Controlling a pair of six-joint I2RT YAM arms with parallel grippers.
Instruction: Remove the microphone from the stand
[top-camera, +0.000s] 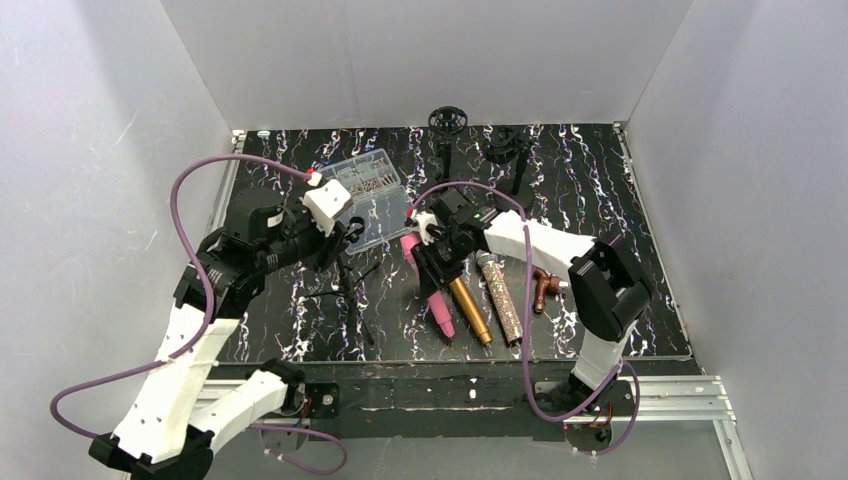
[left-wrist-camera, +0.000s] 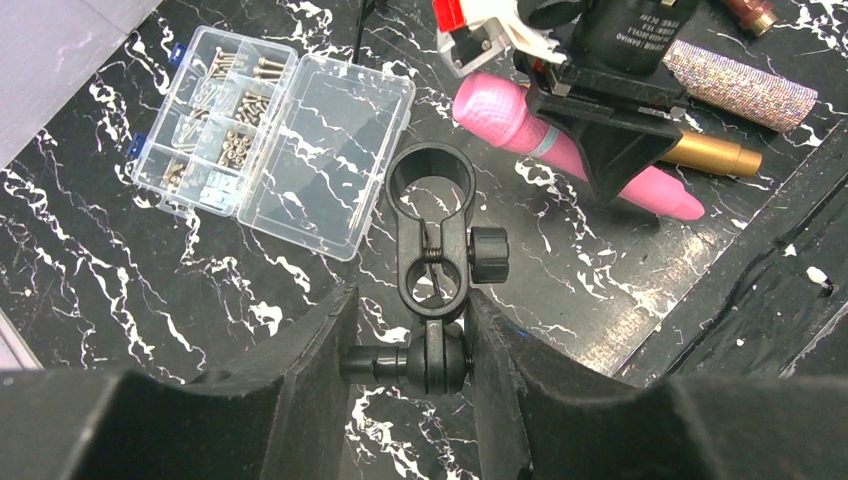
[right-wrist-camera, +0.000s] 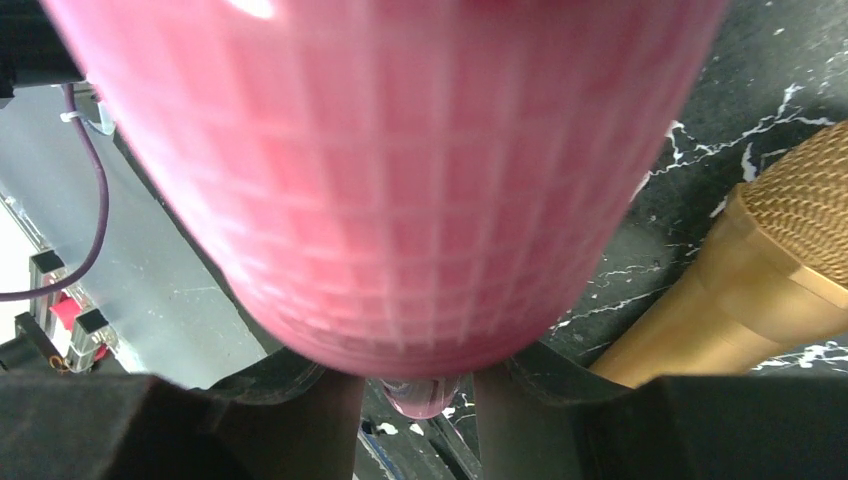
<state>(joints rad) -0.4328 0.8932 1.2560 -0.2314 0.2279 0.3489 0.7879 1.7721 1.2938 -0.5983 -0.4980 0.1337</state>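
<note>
Item log, one moment, as we read it:

1. Stand (left-wrist-camera: 432, 250): black, small tripod type, upright on bench (top-camera: 600, 200), L of centre. In L wrist view its clip ring faces up and we see bench pattern through it.
2. L tool (left-wrist-camera: 410, 320): fingers pressed together on stand's swivel joint just below the clip, with the side knob poking past one finger.
3. Mic (top-camera: 432, 300): pink, well apart from stand and to its R. Lies lengthwise, head toward the far side, just beside gold mic (top-camera: 470, 312). We can't tell if it rests fully on bench.
4. R tool (right-wrist-camera: 418, 368): over mic's upper half, one finger each side of the handle. R wrist view is filled by a blurred pink grille, so we can't tell whether the fingers press the handle or stand just off it.
5. Glitter mic (top-camera: 500, 300): R of gold mic and parallel to it.
6. Copper fitting (top-camera: 543, 288): R of glitter mic.
7. Box (left-wrist-camera: 270, 140): clear, lid open, screws in compartments. Sits behind stand.
8. Two more black stands (top-camera: 447, 125) at far edge.
</note>
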